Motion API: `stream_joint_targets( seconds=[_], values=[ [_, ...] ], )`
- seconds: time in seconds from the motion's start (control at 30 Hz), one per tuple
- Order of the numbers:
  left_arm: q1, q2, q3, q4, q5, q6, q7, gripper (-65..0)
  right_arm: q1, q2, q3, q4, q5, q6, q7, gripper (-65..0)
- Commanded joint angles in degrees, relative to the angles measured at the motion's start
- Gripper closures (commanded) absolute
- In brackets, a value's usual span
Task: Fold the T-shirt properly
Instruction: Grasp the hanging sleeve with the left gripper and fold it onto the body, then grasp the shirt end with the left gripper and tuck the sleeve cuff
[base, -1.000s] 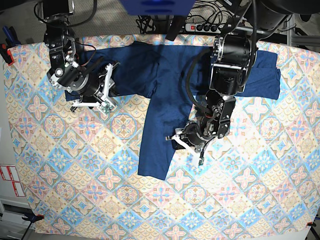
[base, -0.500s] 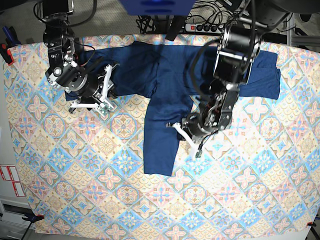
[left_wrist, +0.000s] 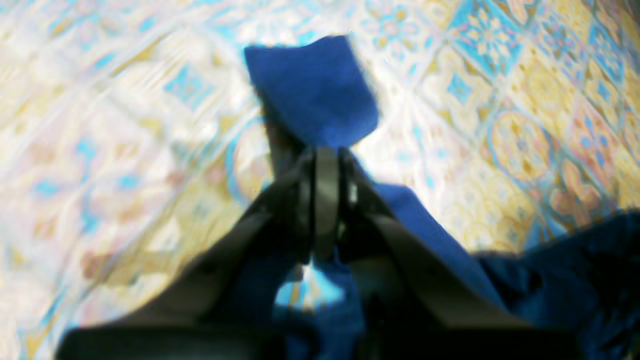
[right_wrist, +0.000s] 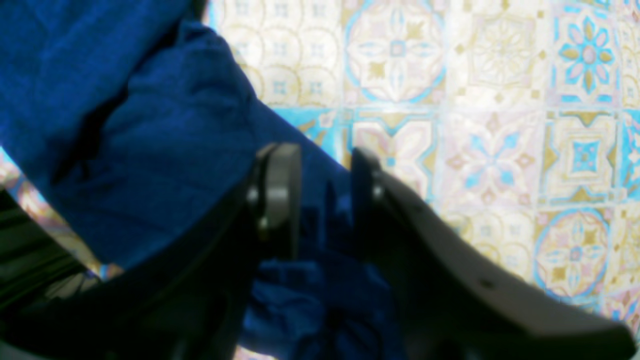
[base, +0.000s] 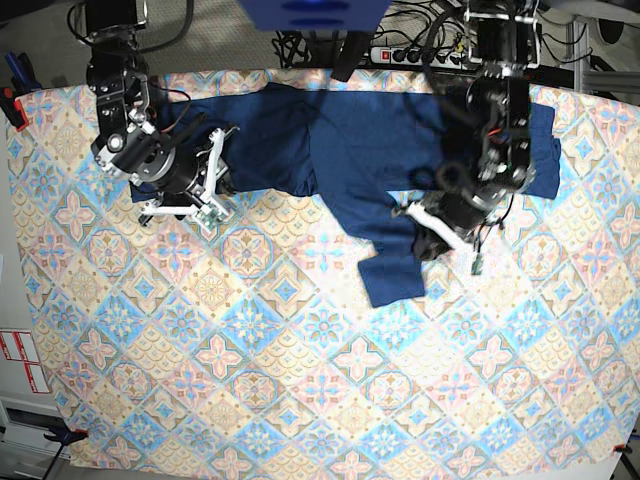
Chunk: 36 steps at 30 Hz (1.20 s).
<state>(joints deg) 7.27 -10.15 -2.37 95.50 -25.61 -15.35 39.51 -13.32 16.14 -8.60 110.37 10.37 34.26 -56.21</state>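
In my left wrist view, blurred, my left gripper (left_wrist: 326, 200) has its jaws pressed together on a pinch of the T-shirt (left_wrist: 315, 90); a flap of navy cloth stands up past the tips, and more cloth trails off to the lower right over the patterned tablecloth (left_wrist: 525, 115); to do this step well I judge I should keep the pinch firm and carry the sleeve low and steady so it lays flat instead of twisting. In my right wrist view, my right gripper (right_wrist: 325, 195) has its jaws apart with a clear gap; navy cloth lies beneath and between them, but I cannot tell whether the pads touch it; the shirt (right_wrist: 150, 130) bunches to the left. In the base view, the shirt (base: 330, 140) lies spread along the far edge of the tablecloth (base: 300, 380); my left gripper (base: 432, 240) holds the sleeve, whose end droops toward the middle of the table; my right gripper (base: 205, 185) hovers open at the shirt's left part; I judge I should aim the sleeve across the body and leave the other side in place.
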Motion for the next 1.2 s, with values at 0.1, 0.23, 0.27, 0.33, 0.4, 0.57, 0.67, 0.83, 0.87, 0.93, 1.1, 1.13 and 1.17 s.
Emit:
stream_joint_targets(
  seconds=[0.1, 0.23, 0.27, 0.33, 0.4, 0.57, 0.67, 0.83, 0.87, 0.93, 1.1, 1.13, 1.17],
  values=[
    [7.1, -1.8, -4.9, 12.2, -5.9, -0.5, -1.9, 0.0, 0.9, 0.4, 0.0, 1.1, 0.3, 0.0, 1.0, -17.3],
    [13.9, -1.8, -10.9, 20.0, -7.8, -0.5, -1.9, 0.0, 1.0, 0.3, 0.0, 1.0, 0.3, 0.0, 1.0, -17.3],
    [15.5, -1.8, -12.3, 20.8, -8.5, -0.6, -1.9, 0.0, 1.0, 0.3, -0.1, 1.0, 0.3, 0.0, 1.0, -17.3],
    [18.3, -1.8, -14.9, 21.7, -9.8, -0.6, -1.9, 0.0, 0.9, 0.3, -0.1, 1.0, 0.3, 0.0, 1.0, -17.3],
    [20.5, -1.8, -17.8, 21.7, -10.8, -0.7, -1.9, 0.0, 0.7, 0.3, 0.1, 1.0, 0.3, 0.0, 1.0, -17.3],
    [25.6, -1.8, -21.9, 22.2, -12.6, -0.8, -1.9, 0.0, 0.6, 0.3, -0.1, 0.9, 0.3, 0.0, 1.0, -17.3],
    [28.9, -2.6, -22.7, 23.7, -12.9, -0.8, -1.9, 0.0, 0.8, 0.3, -0.1, 0.9, 0.3, 0.0, 1.0, -17.3],
    [32.9, -2.6, -23.7, 24.6, -12.9, -0.8, -2.2, 0.0, 0.9, 0.3, -0.2, 0.8, 0.3, 0.0, 1.0, -17.3],
    [33.8, -2.6, -24.6, 24.7, -12.9, -0.8, -2.4, 0.0, 0.9, 0.3, -0.2, 0.8, 0.3, 0.0, 1.0, -17.3],
    [34.9, -2.6, -25.9, 24.7, -12.9, -0.8, -2.4, 0.0, 0.9, 0.3, -0.2, 0.8, 0.3, 0.0, 1.0, -17.3],
    [36.8, -2.5, -29.5, 24.7, -13.3, -0.9, -2.5, 0.0, 1.0, 0.3, -0.2, 0.7, 0.3, 0.0, 1.0, -17.3],
    [37.1, -2.5, -29.7, 24.7, -13.7, -0.9, -2.5, 0.0, 1.0, 0.3, -0.2, 0.7, 0.3, 0.0, 1.0, -17.3],
    [37.8, -2.5, -30.3, 24.7, -14.1, -0.9, -2.5, 0.0, 1.0, 0.3, -0.2, 0.7, 0.3, 0.0, 1.0, -17.3]
  ],
)
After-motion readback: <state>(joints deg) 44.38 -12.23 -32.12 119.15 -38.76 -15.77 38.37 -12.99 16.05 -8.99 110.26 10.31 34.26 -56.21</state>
